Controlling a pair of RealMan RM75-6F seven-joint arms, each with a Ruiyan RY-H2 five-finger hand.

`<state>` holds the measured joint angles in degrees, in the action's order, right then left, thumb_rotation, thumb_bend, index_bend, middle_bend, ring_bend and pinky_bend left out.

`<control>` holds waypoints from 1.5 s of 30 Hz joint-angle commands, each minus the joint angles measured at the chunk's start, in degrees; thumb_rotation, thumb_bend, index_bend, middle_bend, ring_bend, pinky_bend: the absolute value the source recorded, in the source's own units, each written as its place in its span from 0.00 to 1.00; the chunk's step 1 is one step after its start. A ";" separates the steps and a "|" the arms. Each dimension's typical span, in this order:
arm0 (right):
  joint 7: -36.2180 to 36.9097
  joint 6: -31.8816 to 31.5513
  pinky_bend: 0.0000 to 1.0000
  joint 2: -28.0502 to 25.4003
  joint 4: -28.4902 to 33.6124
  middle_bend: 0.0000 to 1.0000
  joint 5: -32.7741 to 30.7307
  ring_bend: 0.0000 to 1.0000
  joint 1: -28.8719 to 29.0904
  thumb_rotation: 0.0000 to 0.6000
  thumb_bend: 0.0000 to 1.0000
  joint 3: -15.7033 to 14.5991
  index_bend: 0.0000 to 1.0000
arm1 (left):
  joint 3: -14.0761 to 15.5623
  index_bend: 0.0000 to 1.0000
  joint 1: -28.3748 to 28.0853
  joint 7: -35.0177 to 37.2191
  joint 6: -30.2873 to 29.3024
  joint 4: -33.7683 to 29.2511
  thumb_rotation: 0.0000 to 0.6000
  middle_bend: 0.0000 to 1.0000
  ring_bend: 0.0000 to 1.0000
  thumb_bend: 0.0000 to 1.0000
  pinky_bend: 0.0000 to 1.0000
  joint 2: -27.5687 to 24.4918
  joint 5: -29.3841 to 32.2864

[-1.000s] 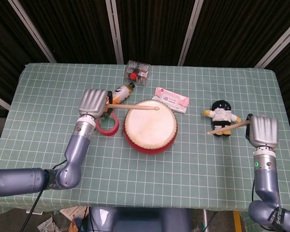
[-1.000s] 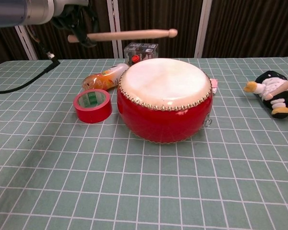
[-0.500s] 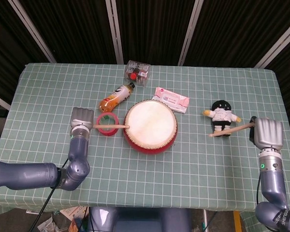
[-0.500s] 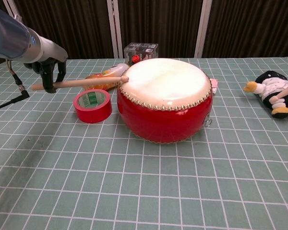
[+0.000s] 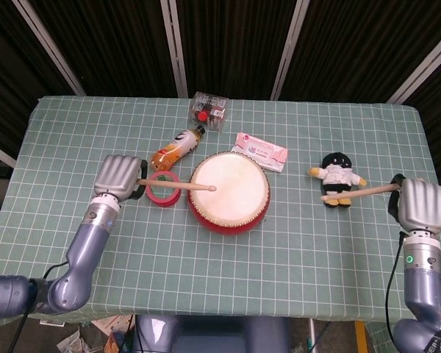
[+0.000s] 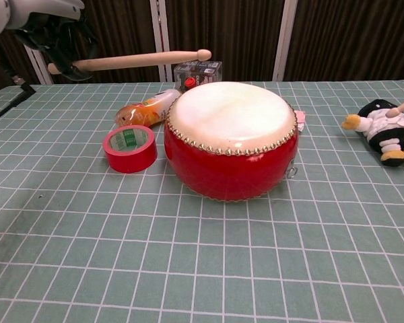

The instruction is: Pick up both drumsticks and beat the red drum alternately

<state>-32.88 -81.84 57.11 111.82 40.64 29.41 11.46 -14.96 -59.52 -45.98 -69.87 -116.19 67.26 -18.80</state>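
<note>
— Since half a second ago, left robot hand (image 5: 117, 176) lifted its drumstick (image 6: 138, 60) off the red drum (image 5: 228, 191)?
— Yes, gripped. Right robot hand (image 5: 421, 205) clasps its stick (image 5: 356, 193) over the doll (image 5: 338, 176); swing drumward next

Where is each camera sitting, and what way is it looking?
Head view: high up, looking down on the table, drum and toy; shows both arms, left hand and right hand, each holding a stick.
Chest view: lower, a little above table height, facing forward across the drum; shows only the left hand with its stick raised.
Both share the drum, tape, bottle, toy and left stick.
</note>
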 commanded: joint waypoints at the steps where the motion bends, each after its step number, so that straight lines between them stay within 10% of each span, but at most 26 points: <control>1: 1.89 0.22 1.00 -1.46 0.45 1.00 -0.47 1.00 -1.66 1.00 0.67 0.00 1.00 | 2.97 0.78 3.46 2.82 -0.52 -4.50 1.00 1.00 1.00 0.58 1.00 -2.19 -5.37; 19: 7.58 3.98 1.00 -2.13 5.33 1.00 8.57 1.00 -10.67 1.00 0.67 -8.86 1.00 | 13.67 0.78 14.37 8.12 -6.18 -9.39 1.00 1.00 1.00 0.58 1.00 -0.42 -20.76; 45: 2.91 3.70 1.00 9.97 3.19 1.00 3.09 1.00 -10.33 1.00 0.67 -7.50 1.00 | 14.51 0.75 17.51 7.11 -2.98 3.17 1.00 1.00 1.00 0.55 1.00 10.33 -22.48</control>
<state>-29.72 -78.19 66.82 115.25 43.95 18.94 3.85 -0.38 -41.82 -38.32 -73.45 -113.98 76.77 -41.41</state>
